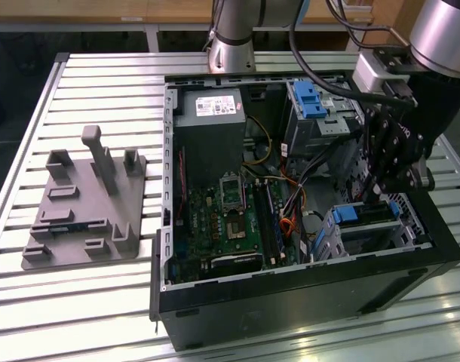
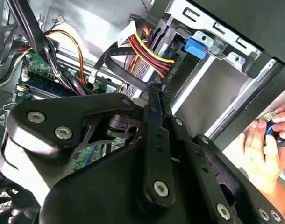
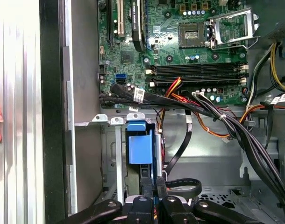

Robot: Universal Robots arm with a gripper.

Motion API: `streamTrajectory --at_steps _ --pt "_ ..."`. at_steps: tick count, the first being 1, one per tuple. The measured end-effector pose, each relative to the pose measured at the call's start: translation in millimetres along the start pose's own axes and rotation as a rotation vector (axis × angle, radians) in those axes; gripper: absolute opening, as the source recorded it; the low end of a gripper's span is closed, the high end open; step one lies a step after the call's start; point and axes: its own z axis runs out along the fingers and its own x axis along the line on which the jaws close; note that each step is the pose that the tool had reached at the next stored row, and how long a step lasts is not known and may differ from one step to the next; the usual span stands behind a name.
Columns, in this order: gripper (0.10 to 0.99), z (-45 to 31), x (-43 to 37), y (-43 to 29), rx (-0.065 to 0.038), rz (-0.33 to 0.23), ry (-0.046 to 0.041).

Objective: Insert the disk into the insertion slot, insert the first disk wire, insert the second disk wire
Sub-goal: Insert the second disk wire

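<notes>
A slatted metal table [image 1: 102,302] carries the open computer case [image 1: 290,294]. The disk [image 1: 363,214] is seated in the insertion slot [image 1: 381,237], near the case's front corner. The gripper [image 3: 151,196] is seen clenched above the blue carrier. Loose cables [image 3: 236,126] may be snagged, and a hand [image 2: 264,154] beside the case could be struck

Gripper [image 1: 396,177]: matte black, silver bolt heads in second wrist view.
Disk [image 3: 139,149]: bright blue carrier frame.
Insertion slot [image 1: 351,240]: grey sheet metal.
Motherboard [image 3: 189,42]: green, black slots.
Wire bundle [image 2: 149,51]: red, yellow, black; orange lead alongside.
Computer case [image 1: 290,298]: black outer shell.
Fixture block [image 1: 87,207]: plain grey.
Table [image 1: 102,90]: pale slatted metal, striped pattern.
Upper bay latch [image 1: 309,98]: blue.
</notes>
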Motion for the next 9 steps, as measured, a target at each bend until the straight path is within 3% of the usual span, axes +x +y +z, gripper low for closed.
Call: streamTrajectory --at_steps 9 --pt "0.149 0.1 1.4 -0.3 0.0 0.0 -0.0008"
